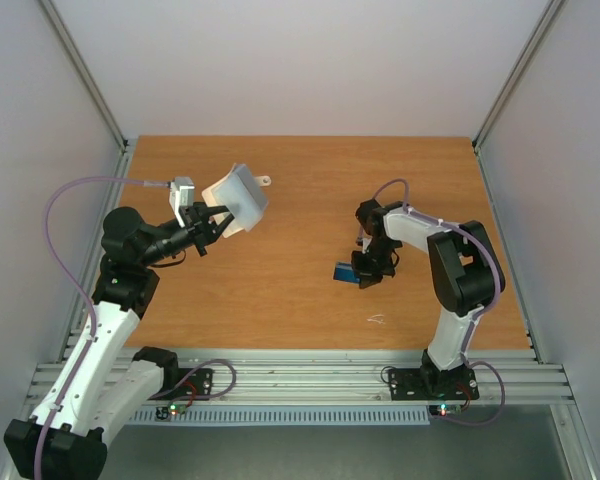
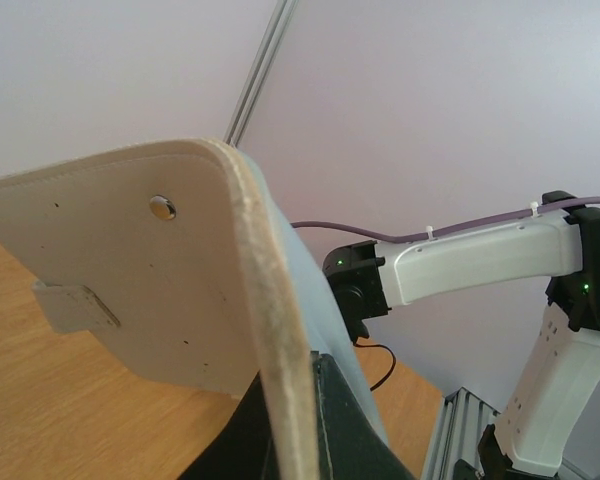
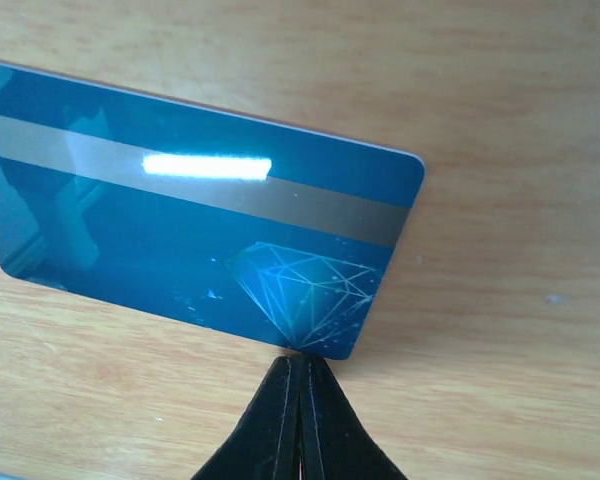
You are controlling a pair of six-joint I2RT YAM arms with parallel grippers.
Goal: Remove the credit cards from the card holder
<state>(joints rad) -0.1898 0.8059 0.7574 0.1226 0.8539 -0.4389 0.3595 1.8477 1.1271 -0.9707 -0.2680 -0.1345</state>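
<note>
We see the left arm (image 1: 130,270) holding the card holder (image 1: 236,200) raised well clear of the surface (image 1: 280,300), its jaws clamped on the holder's lower edge. In the left wrist view the beige outer panel (image 2: 160,290) faces us with its snap stud (image 2: 162,207) and a small tab (image 2: 75,307), and the pale blue inner side turns toward the right arm (image 1: 460,270). We judge it is held up and angled this way so that the other arm can reach into the pockets. The right jaws are shut at the edge of the blue card (image 1: 344,272), which is out of the holder, well apart from it, and at or close to the surface. We cannot tell whether it touches the wood. The blue card is free of the jaws. We cannot see the black and teal cards; they may be inside the holder. The surface is bare orange-brown wood, with a faint pale mark (image 1: 377,319) near the right arm. Plain pale walls (image 1: 280,60) enclose it, and a slotted metal rail (image 1: 300,375) runs along the near edge.
</note>
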